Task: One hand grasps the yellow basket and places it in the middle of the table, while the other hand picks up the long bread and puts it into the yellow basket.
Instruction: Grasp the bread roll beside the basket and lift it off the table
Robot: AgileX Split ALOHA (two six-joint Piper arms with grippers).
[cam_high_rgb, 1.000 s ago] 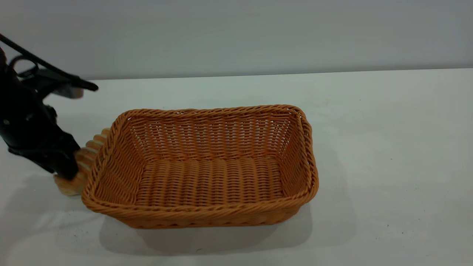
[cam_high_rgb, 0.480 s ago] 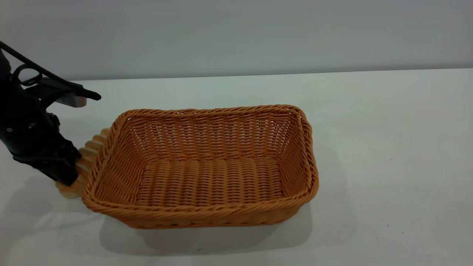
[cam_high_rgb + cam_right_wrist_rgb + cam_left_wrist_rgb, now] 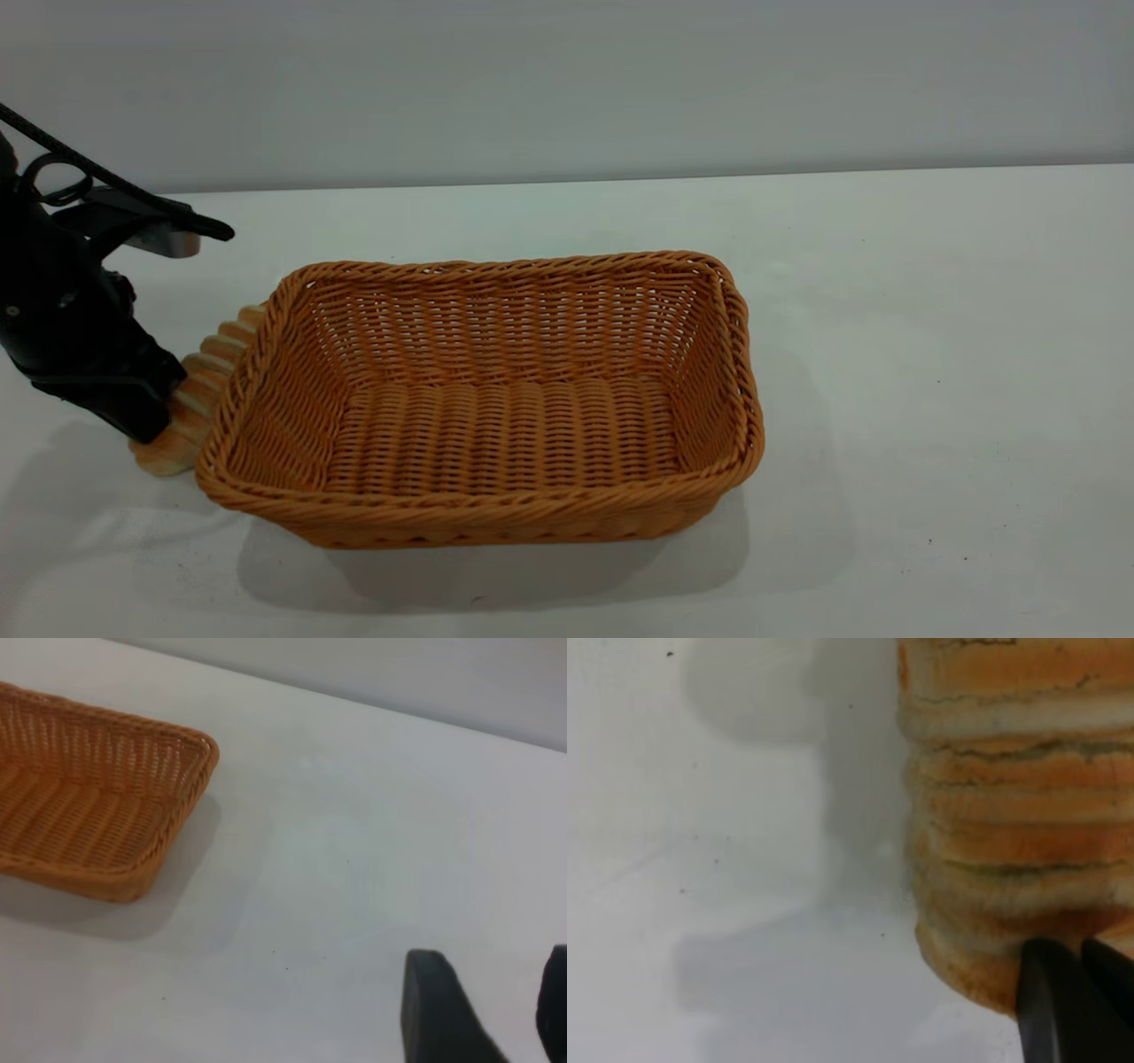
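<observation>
The yellow basket (image 3: 483,518) stands upright and empty in the middle of the table (image 3: 930,372); its corner also shows in the right wrist view (image 3: 115,875). The long bread (image 3: 202,379) lies on the table right against the basket's left side, ridged top up. My left gripper (image 3: 149,424) is down on the bread's near end. In the left wrist view its two black fingers (image 3: 1050,1010) stand close together, pinched on the end of the loaf (image 3: 1010,815). My right gripper (image 3: 492,970) hangs open and empty over bare table, right of the basket, out of the exterior view.
The white table runs wide to the right of the basket and in front of it. A grey wall stands behind the table's far edge. A few tiny dark specks dot the tabletop.
My left gripper has shifted slightly down and to the left at the bread's near end. The bread and the basket have stayed where they were.
</observation>
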